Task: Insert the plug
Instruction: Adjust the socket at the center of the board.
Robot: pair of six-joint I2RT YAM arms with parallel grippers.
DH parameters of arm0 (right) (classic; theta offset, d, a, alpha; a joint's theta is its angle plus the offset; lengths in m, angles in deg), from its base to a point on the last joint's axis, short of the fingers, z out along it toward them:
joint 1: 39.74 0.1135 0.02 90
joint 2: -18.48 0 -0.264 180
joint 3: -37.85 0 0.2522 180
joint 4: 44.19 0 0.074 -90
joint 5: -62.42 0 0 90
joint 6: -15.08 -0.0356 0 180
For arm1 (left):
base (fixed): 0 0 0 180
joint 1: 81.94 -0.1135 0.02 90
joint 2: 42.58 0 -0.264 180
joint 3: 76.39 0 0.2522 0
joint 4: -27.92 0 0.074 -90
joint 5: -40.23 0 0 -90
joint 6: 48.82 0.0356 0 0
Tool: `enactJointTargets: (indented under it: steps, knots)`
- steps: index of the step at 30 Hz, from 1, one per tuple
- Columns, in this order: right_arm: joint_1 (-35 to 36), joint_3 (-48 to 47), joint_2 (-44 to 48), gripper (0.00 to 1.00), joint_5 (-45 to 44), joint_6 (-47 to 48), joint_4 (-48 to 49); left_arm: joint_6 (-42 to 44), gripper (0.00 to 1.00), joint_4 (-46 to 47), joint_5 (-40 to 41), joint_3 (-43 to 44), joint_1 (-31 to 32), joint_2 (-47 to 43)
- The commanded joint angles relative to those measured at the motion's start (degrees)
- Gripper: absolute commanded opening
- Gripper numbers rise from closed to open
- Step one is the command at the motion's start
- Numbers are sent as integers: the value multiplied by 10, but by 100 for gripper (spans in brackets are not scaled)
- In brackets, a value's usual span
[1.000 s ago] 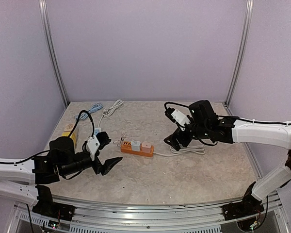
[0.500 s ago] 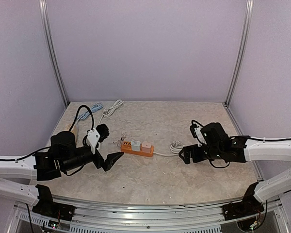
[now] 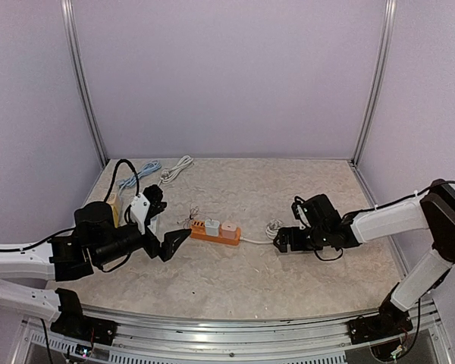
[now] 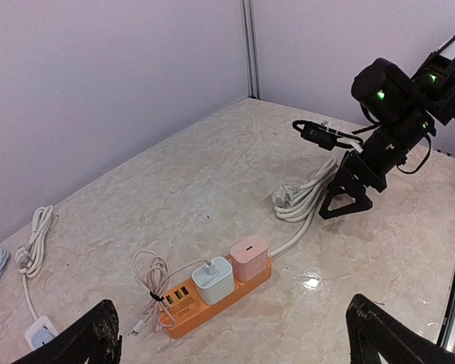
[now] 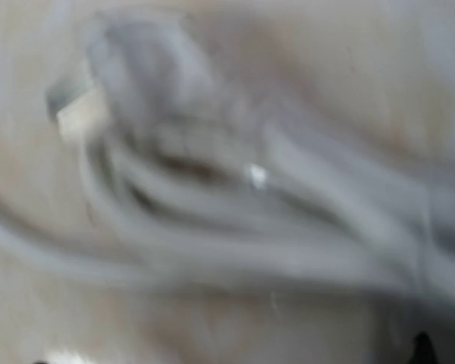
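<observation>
We see the orange power strip (image 3: 214, 231) in the middle of the table (image 3: 235, 280), with a white charger (image 3: 211, 226) and a pink charger (image 3: 228, 227) seated in it. Its coiled white cord (image 3: 274, 227) and plug (image 4: 282, 199) lie at the strip's 3 o'clock. Our right hand (image 3: 286, 241) sits low by that coil, spread wide and holding nothing. Our left hand (image 3: 167, 221), at 9 o'clock, gapes empty.

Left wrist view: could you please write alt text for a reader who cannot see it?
An orange power strip lies on the pale marbled table with a white charger and a pink adapter plugged in. Beyond it, the right gripper stands open next to a coiled white cord.
</observation>
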Motion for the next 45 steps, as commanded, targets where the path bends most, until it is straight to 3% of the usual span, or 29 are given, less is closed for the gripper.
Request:
enactJointTargets:
  steps: [1, 7, 13, 20, 23, 27, 36, 41, 45]
  knots:
    - [-30, -30, -59, 100, 59, 6, 74, -11, 99, -11, 14, 1, -4, -8]
    - [-68, -94, -146, 100, 103, 23, 116, -13, 99, -18, 18, 6, -4, -6]
    - [-99, -235, -287, 94, 151, 39, 113, -23, 99, -17, 24, 9, -6, -3]
    - [-107, -574, -525, 87, 239, 49, 17, -36, 99, -31, 31, 13, -6, -6]
    - [-107, -694, -581, 87, 259, 50, -32, -42, 99, -43, 36, 18, -4, -6]
    - [-106, -661, -522, 90, 231, 74, -35, -63, 99, -68, 42, 17, 3, -24]
    - [-106, -444, -351, 93, 216, 96, 13, -57, 99, -29, 38, -4, 0, -34]
    - [-106, -447, -370, 92, 229, 85, 22, -52, 99, -11, 32, 1, -1, -10]
    - [-106, -528, -425, 91, 230, 87, 1, -60, 99, -12, 32, -1, 0, -11]
